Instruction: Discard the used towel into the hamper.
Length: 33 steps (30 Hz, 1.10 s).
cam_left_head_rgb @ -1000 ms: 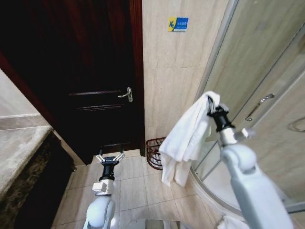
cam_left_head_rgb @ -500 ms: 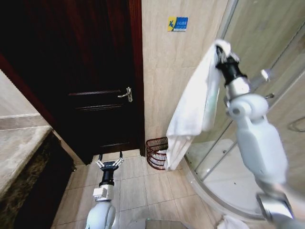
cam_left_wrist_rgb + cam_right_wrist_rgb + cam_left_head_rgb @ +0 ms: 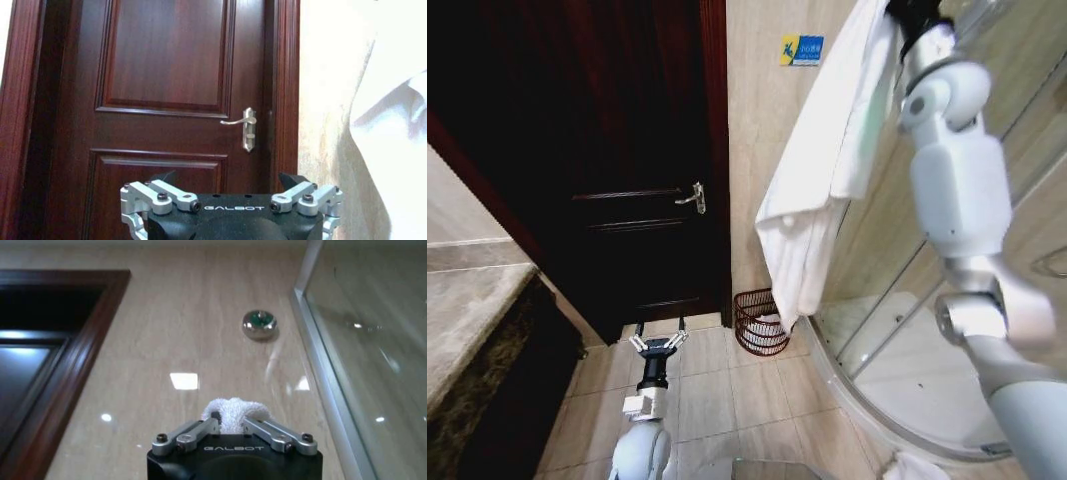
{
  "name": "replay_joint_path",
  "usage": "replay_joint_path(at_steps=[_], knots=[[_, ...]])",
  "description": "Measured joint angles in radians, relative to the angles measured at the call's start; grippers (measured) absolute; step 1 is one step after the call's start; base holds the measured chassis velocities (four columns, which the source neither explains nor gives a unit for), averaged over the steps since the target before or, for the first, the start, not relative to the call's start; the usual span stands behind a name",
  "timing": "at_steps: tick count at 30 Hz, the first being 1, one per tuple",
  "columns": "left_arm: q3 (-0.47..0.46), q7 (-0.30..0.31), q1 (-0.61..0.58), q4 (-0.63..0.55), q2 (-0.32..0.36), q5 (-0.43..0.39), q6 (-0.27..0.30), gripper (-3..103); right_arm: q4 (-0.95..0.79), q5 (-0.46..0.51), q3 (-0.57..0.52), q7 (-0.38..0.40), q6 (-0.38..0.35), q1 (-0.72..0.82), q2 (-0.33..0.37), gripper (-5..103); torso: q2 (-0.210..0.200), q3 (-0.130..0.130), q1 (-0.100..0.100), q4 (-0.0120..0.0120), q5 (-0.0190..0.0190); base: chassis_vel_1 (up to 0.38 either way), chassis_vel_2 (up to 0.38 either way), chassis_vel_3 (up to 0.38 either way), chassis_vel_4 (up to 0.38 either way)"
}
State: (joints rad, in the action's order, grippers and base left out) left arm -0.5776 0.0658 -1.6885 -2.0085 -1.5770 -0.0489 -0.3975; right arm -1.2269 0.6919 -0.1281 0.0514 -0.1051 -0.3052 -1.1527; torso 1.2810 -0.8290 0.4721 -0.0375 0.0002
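Head view: the right arm reaches high, its right gripper (image 3: 897, 8) at the top edge of the picture, so the long white terry towel (image 3: 812, 190) hangs free of the floor. The cloth drapes down in front of the beige tiled wall (image 3: 762, 120). Its lowest fold ends just above the small round dark red wire-mesh hamper (image 3: 762, 322), which stands on the tiled floor (image 3: 717, 385) in the corner between the dark wooden door (image 3: 607, 180) and the curved glass shower enclosure (image 3: 987, 200). Holding the towel this high looks meant to line it up over the hamper's open top. The left gripper (image 3: 658, 343) is low and to the door side of the hamper, well apart from it, jaws spread and empty.

Left wrist view: the left gripper (image 3: 230, 200) faces the door (image 3: 167, 75) and its metal lever handle (image 3: 243, 127), jaws spread around nothing. The towel (image 3: 393, 130) hangs beside the door frame.

Right wrist view: the right gripper (image 3: 232, 427) points at the wall (image 3: 200, 315), jaws pressed onto a bunched tuft of the towel (image 3: 231, 412). A round chrome wall hook (image 3: 259, 324) sits beyond, by the enclosure's glass (image 3: 373, 350).
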Motion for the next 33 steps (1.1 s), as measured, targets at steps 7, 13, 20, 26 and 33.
replay_joint_path(at_steps=[7, 13, 20, 26, 33], knots=[[-0.029, -0.003, -0.018, -0.01, -0.004, -0.004, -0.016, 100, 0.107, -0.016, 0.018, -0.007, 0.03, -0.018, -0.06, 2, 0.0, 0.0, 0.0, -0.0005, 0.0, 0.0, 0.0, 0.0, 0.0], [-0.054, -0.004, -0.029, -0.013, -0.005, -0.015, -0.031, 100, 0.099, -0.027, 0.021, -0.01, 0.039, 0.021, -0.081, 2, 0.0, 0.0, 0.0, -0.0003, -0.0004, 0.0, 0.0, 0.0, 0.0], [-0.059, -0.009, -0.029, -0.005, -0.008, -0.017, -0.037, 100, 0.019, -0.025, 0.027, -0.005, 0.04, 0.132, -0.058, 2, 0.0, 0.0, 0.0, 0.0, 0.0, 0.0, 0.0, 0.0, 0.0], [-0.056, -0.008, -0.033, -0.007, -0.02, -0.007, -0.036, 100, -0.021, -0.004, 0.049, 0.003, 0.047, 0.194, -0.045, 2, -0.025, 0.013, -0.012, 0.0002, 0.0, 0.0, 0.0, 0.0, 0.0], [-0.048, -0.007, -0.039, -0.012, -0.022, -0.004, -0.036, 100, -0.011, 0.022, 0.078, 0.021, 0.047, 0.123, -0.073, 2, -0.064, 0.034, -0.029, -0.0003, -0.0007, 0.0, 0.0, 0.0, 0.0]])
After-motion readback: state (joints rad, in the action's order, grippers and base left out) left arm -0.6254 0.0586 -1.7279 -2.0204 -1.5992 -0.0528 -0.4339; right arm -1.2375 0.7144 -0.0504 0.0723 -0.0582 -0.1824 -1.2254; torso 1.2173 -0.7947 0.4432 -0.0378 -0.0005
